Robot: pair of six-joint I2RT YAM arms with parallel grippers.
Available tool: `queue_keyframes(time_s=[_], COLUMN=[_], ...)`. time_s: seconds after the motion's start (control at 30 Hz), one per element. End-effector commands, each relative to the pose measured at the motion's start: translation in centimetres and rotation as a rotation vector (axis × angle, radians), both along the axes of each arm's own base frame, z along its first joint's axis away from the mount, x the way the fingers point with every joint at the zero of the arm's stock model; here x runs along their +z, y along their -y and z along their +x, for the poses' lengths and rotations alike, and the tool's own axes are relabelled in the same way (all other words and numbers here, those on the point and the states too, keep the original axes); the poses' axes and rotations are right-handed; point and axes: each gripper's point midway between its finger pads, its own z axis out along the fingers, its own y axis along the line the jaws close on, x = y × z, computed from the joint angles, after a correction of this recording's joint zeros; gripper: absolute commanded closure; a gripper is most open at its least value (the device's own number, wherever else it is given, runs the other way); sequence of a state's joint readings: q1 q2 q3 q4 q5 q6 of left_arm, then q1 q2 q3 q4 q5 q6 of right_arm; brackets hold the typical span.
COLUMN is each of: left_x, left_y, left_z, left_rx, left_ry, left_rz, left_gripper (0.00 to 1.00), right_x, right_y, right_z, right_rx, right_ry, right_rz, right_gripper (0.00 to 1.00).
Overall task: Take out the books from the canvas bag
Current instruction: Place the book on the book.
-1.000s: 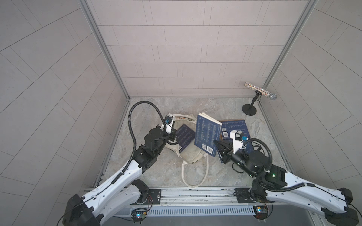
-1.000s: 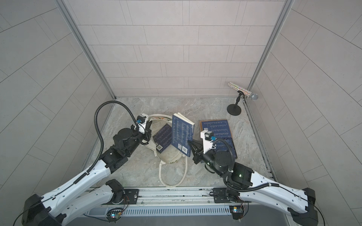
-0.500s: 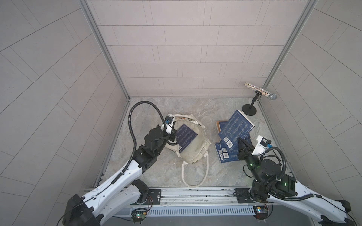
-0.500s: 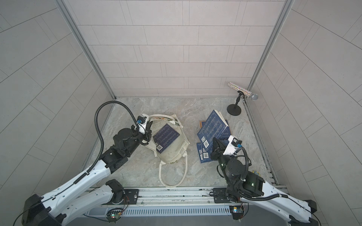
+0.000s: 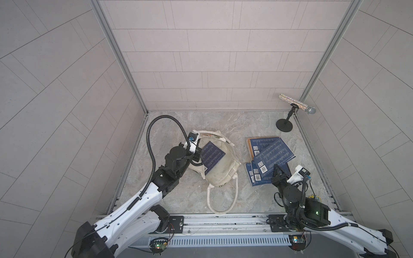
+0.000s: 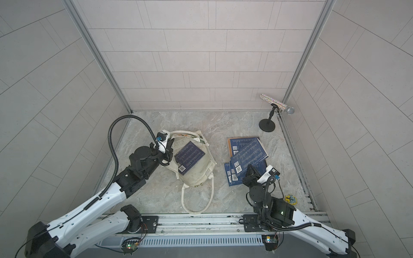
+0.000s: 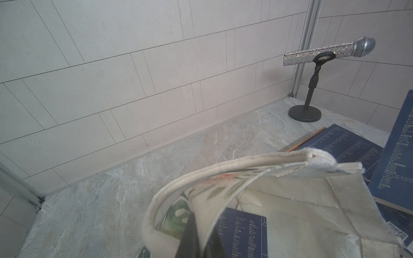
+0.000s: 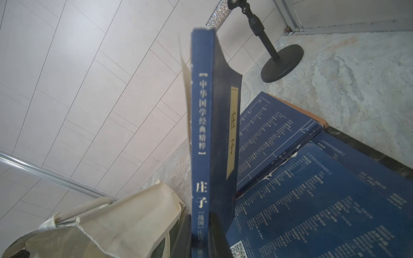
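Cream canvas bag (image 5: 223, 170) lies slumped on the surface, left of centre, with its mouth pulled open. One navy book (image 5: 211, 157) sits flat inside the opening, white text lines and barcode sticker facing up. Left gripper (image 7: 201, 240) is clamped tight on the bag's rim by the handle seam, fabric pinched between its fingers, that edge lifted. A loose handle loop (image 5: 221, 198) trails on the surface toward the front. Right of the bag and apart from it, a pile of books (image 5: 259, 178) lies fanned out flat, navy covers overlapping, the farthest one showing an orange-brown edge. Right gripper (image 8: 200, 238) is closed on a second navy book (image 8: 202, 134), pinching it at the spine end. That book is raised and tilted over the pile; can't tell whether its far edge touches the pile. Surface (image 5: 223, 125) is grey, marbled, stone-look and matte. Pale tiled walls (image 5: 212, 55) box it in on three sides, with metal posts (image 5: 120, 58) at the back corners. A sparkly microphone (image 5: 292, 103) on a black stand (image 5: 284, 128) sits in the back right corner, near the pile, not touching it. A metal rail (image 5: 223, 220) along the front carries both arm bases.
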State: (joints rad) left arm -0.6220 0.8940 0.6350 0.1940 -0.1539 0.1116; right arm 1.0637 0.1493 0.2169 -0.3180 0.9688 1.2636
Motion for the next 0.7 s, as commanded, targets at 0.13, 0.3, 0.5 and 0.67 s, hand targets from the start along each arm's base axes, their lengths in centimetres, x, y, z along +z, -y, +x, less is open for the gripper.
queue_keyframes(time_s=[0.13,0.3,0.5,0.67], left_x=[1.0,0.9,0.9,0.9], left_y=[0.1,0.1,0.3,0.3], left_z=[0.2,0.2,0.2,0.1], left_rx=[0.000,0.000,-0.011,-0.014], left_ry=[0.014,0.012,0.009,0.010], left_rz=[-0.004,-0.003,0.000,0.003], left_gripper=[1.00,1.00,1.00,1.00], right_x=[-4.0,-5.2,-6.0,-6.0], right_y=[1.0,1.0,1.0,0.3], right_z=[-0.6,-0.9,-1.2,-1.4], right_rx=[-0.060,-0.065,-0.077,-0.059], right_ry=[-0.066,-0.107,-0.186,-0.229], right_rz=[0.201,0.233,0.224,0.248], right_gripper=[1.00,0.93,0.57,0.45])
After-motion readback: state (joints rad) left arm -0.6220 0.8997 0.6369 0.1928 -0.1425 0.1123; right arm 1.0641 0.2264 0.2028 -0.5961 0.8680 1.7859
